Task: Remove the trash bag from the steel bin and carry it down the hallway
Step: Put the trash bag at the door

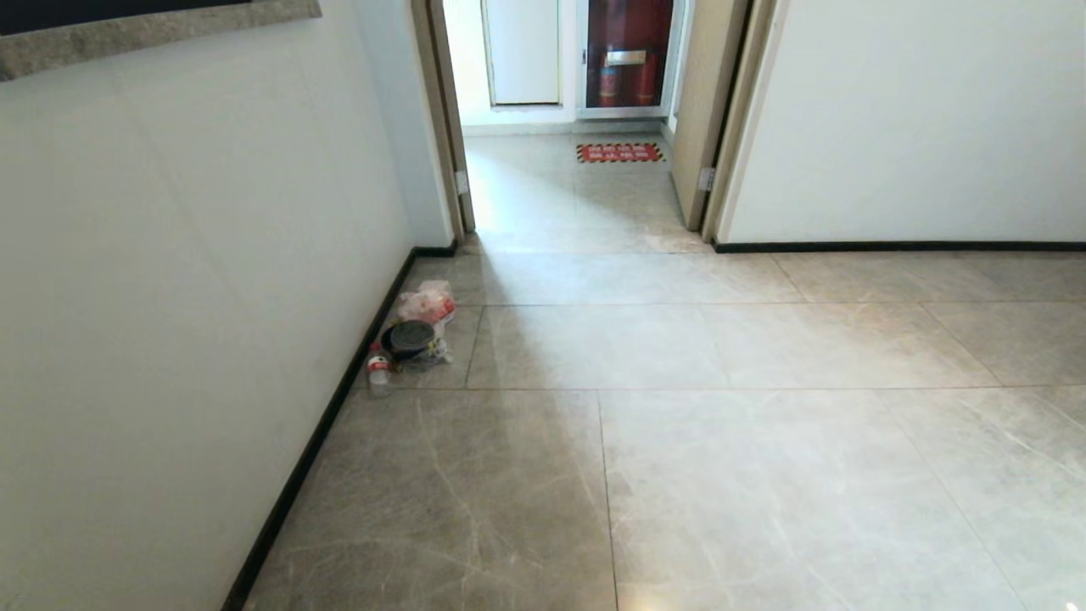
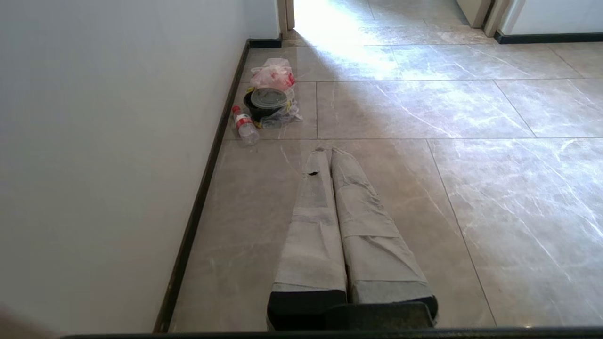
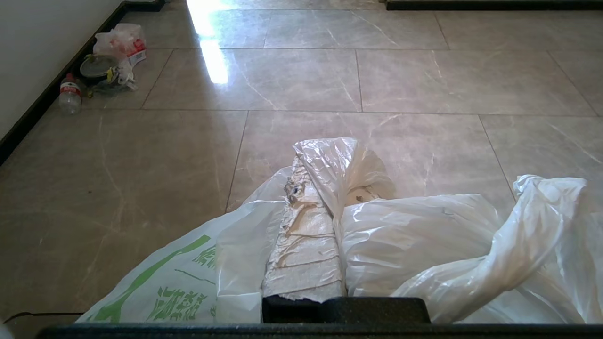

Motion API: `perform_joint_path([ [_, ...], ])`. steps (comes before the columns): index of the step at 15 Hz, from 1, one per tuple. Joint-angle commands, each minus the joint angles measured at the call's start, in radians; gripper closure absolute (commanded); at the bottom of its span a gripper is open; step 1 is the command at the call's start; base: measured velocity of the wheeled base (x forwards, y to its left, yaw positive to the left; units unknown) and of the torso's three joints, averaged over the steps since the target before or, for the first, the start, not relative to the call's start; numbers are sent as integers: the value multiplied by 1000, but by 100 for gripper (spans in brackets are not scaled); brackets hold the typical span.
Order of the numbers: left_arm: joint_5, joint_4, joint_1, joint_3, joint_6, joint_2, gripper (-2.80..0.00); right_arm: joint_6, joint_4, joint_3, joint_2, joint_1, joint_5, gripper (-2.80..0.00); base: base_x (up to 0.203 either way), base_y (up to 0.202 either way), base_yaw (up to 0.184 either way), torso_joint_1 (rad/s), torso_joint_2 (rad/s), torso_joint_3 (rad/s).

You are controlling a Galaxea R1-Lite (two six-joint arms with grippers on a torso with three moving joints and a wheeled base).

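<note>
Already the bag [image 3: 405, 235] hangs from the right gripper [image 3: 325, 188], low centre of the right wrist view, a fold of white plastic pinched between its closed jaws; the bin appears in no view. The left gripper [image 2: 330, 153], mid-frame in its own view, has its jaws pressed together on nothing. Risk lies in that thin pinch: the film looks slippery and could creep out or tear if the load swings as the base drives. Loose folds spill to the lower right and might drag on the floor [image 1: 721, 475]. At left-centre of the head view, a red bag [image 1: 427, 301], bowl [image 1: 412, 338] and bottle [image 1: 378, 369] sit by the wall [image 1: 170, 297]; steering close could clip them. The doorway [image 1: 577, 195] ahead looks narrow.
</note>
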Motion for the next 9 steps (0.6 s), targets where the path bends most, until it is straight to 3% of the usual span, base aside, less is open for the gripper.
perform_joint_path([
  [1, 0, 0, 0, 2, -1, -2, 0, -1, 0, 0, 1, 0, 2, 0, 206, 0, 1, 2, -2, 0],
  [9, 0, 0, 0, 2, -1, -2, 0, -7, 1, 0, 1, 1, 7, 0, 194, 0, 1, 1, 2, 2],
])
